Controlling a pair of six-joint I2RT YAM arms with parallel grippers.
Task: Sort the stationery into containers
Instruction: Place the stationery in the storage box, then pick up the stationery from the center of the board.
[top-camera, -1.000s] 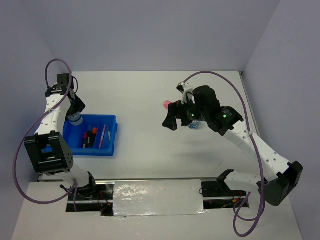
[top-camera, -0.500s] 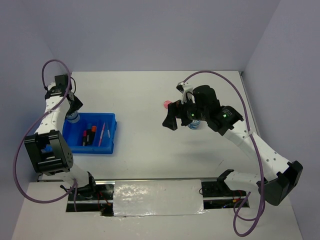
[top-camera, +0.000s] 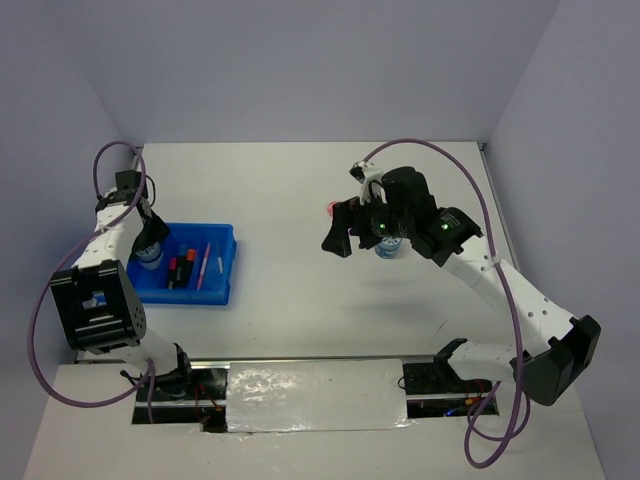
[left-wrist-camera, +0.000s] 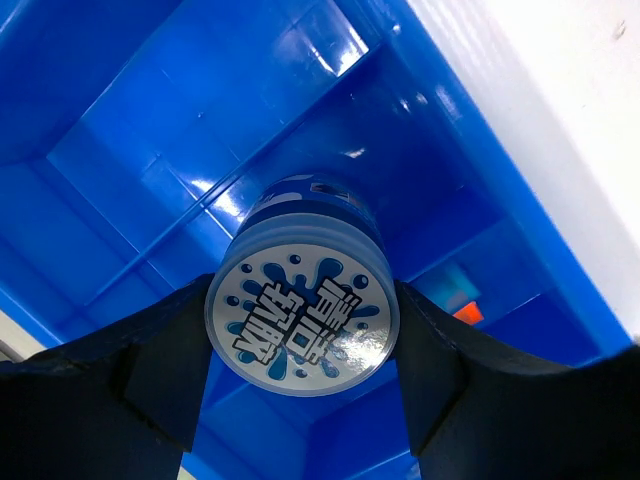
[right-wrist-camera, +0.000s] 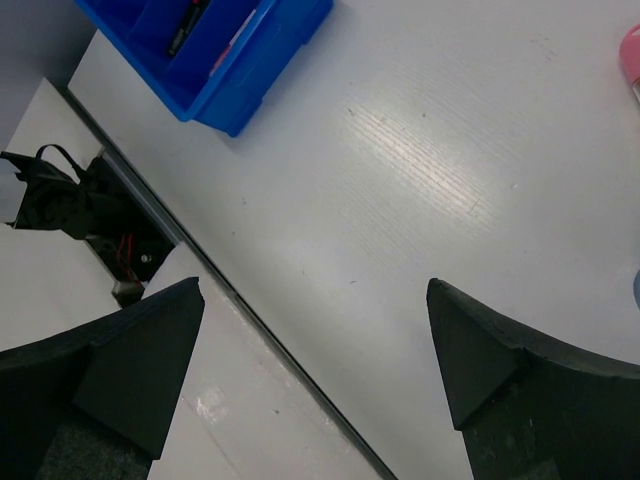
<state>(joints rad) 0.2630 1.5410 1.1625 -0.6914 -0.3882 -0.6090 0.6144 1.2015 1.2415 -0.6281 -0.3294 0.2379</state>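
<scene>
My left gripper (top-camera: 149, 247) is shut on a round blue-white disc (left-wrist-camera: 301, 322) and holds it over the left compartment of the blue tray (top-camera: 222, 275). In the left wrist view my left gripper (left-wrist-camera: 300, 345) has a finger on each side of the disc, with the tray (left-wrist-camera: 150, 150) below. The tray holds black highlighters (top-camera: 177, 268) and a thin pink pen (top-camera: 205, 262). My right gripper (top-camera: 338, 228) is open and empty above the table; in its wrist view (right-wrist-camera: 315, 330) only bare table lies between the fingers. A pink capsule case (top-camera: 332, 208) and a second disc (top-camera: 388, 249) lie by the right arm.
The tray (right-wrist-camera: 215, 55) shows at the top left of the right wrist view, and the pink case (right-wrist-camera: 631, 50) at its right edge. The table's near edge and a cable gap (right-wrist-camera: 110, 250) lie at lower left. Walls close the table at the back and sides.
My left gripper has moved nearer and lower with the disc, down over the tray's left compartment; the tray sits slightly further right. My right arm has shifted only a little.
</scene>
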